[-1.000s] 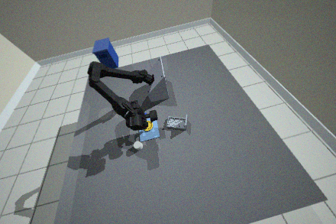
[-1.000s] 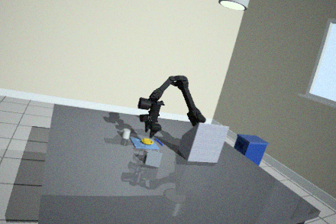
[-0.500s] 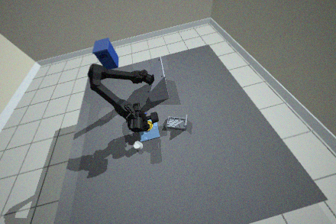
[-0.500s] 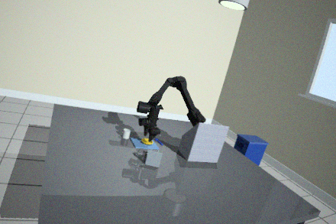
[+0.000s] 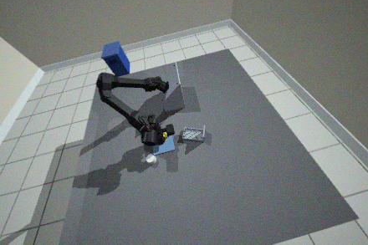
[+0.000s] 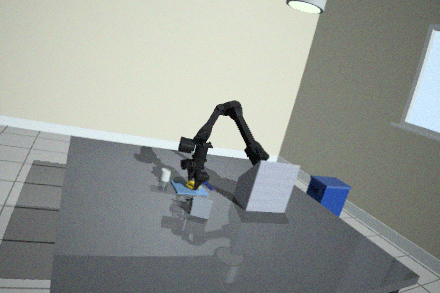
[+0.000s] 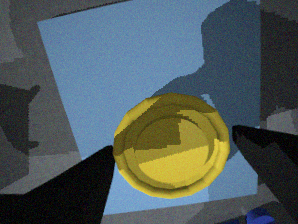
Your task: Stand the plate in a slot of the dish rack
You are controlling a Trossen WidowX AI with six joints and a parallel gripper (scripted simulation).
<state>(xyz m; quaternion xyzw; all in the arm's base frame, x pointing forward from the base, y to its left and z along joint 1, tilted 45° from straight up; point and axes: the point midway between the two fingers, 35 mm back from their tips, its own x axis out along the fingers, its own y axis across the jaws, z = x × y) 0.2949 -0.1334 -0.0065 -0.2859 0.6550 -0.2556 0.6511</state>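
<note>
The yellow plate (image 5: pixel 166 136) (image 6: pixel 190 184) (image 7: pixel 172 150) lies flat on a blue square mat (image 5: pixel 166 149) (image 6: pixel 180 189) (image 7: pixel 95 60). My gripper (image 6: pixel 196 186) (image 7: pixel 172 142) is open and low over the mat. In the wrist view one finger is at the plate's left rim and the other just beyond its right rim. Whether either finger touches the rim cannot be told. The grey dish rack (image 5: pixel 193 135) (image 6: pixel 201 208) stands beside the mat, with no plate visible in it; the arm partly covers the plate in the top and exterior views.
A white cup (image 5: pixel 150 160) (image 6: pixel 166 175) stands beside the mat. A blue spoon-like thing (image 6: pixel 208 186) (image 7: pixel 259 217) lies by the mat's edge. A large pale box-like block (image 6: pixel 272 188) stands near the arm's base. A blue box (image 5: pixel 117 58) (image 6: pixel 329 196) is beyond the table's edge.
</note>
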